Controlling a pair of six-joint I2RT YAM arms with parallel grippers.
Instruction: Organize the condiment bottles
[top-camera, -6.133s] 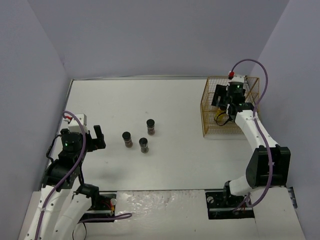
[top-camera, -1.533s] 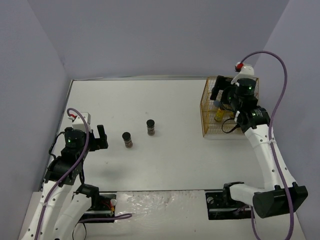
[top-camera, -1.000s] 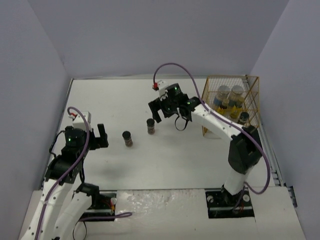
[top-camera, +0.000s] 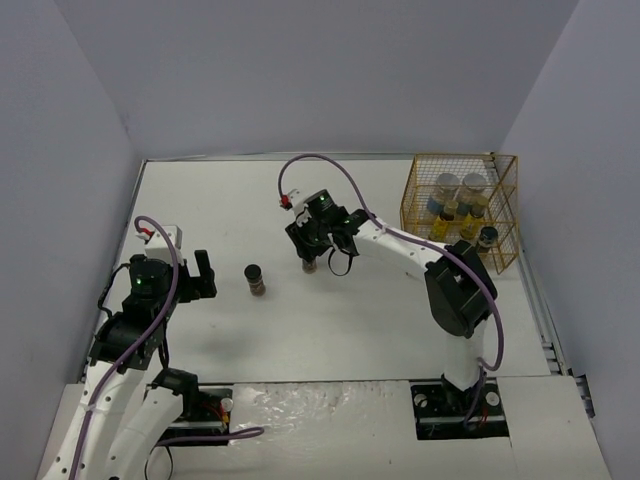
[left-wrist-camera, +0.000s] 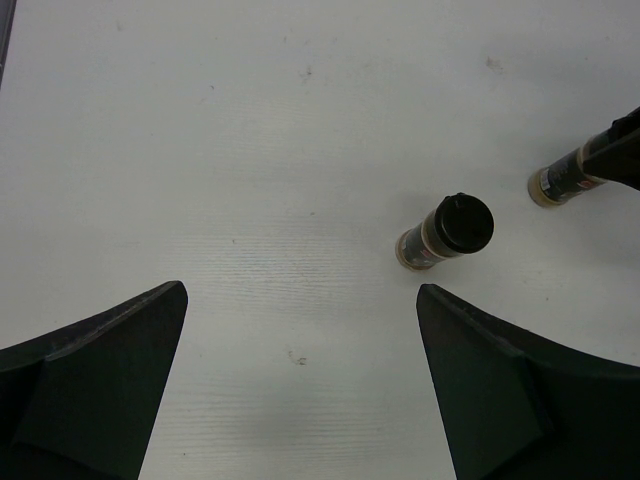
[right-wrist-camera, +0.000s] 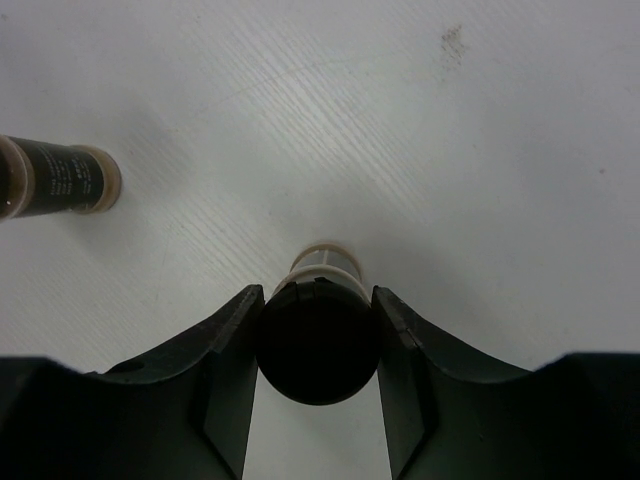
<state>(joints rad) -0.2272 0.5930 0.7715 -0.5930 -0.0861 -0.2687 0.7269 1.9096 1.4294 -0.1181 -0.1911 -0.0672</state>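
Note:
Two short dark jars with black lids stand on the white table. One jar (top-camera: 311, 264) (right-wrist-camera: 318, 340) sits between my right gripper's fingers (right-wrist-camera: 222, 340); both press against its lid, so the right gripper (top-camera: 312, 252) (right-wrist-camera: 318, 345) is shut on it. The other jar (top-camera: 256, 279) (left-wrist-camera: 447, 232) (right-wrist-camera: 55, 178) stands free to its left. My left gripper (top-camera: 203, 274) (left-wrist-camera: 300, 295) hovers open left of that jar, holding nothing. More condiment bottles stand in the gold wire basket (top-camera: 411, 215): two silver-lidded jars (top-camera: 447, 184), yellow bottles (top-camera: 450, 208) and a dark jar (top-camera: 487, 236).
The basket stands at the table's far right, by the right wall. Grey walls close in the table at the back and on both sides. The right arm (top-camera: 400, 245) stretches across the table from its base to the middle.
The right arm has swung from the basket to the middle jar, come down over it and closed its fingers on the lid. The left arm has stayed put.

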